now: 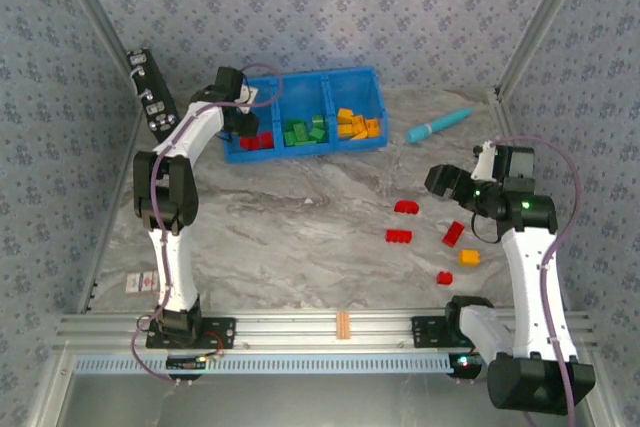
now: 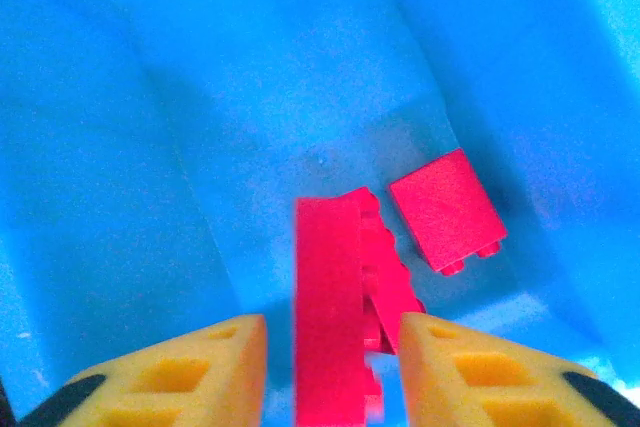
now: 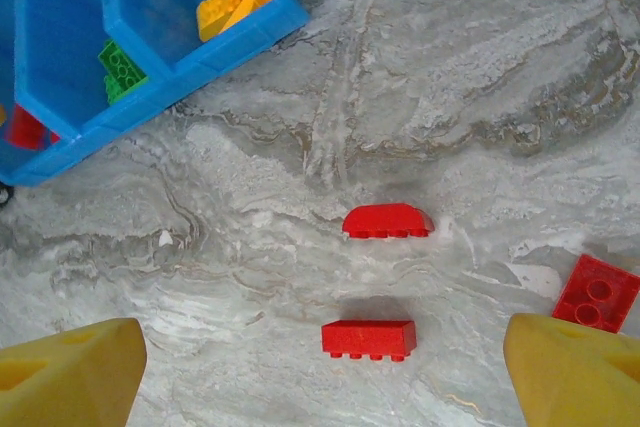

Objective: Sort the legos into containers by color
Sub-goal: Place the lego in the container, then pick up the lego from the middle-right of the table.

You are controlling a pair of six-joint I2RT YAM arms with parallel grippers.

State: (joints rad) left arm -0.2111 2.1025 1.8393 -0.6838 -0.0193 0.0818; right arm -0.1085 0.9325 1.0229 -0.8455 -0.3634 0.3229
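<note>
Nearest, red bricks (image 1: pixel 398 237) and a yellow brick (image 1: pixel 470 257) lie loose on the table (image 1: pixel 300 217). The right gripper (image 1: pixel 447 183) hovers above them, jaws wide and empty. Farther back, the left gripper (image 2: pixel 333 342) hangs in the left compartment (image 2: pixel 150 147) of the blue bin (image 1: pixel 300 79), jaws narrowly parted beside a long red brick (image 2: pixel 328 287). This looks like a drop-off. Next, probably, the right gripper picks up a red brick.

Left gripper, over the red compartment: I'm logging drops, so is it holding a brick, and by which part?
Seemingly nothing: the left gripper is open, a gap showing between one finger and the long red brick lying in the bin.
</note>
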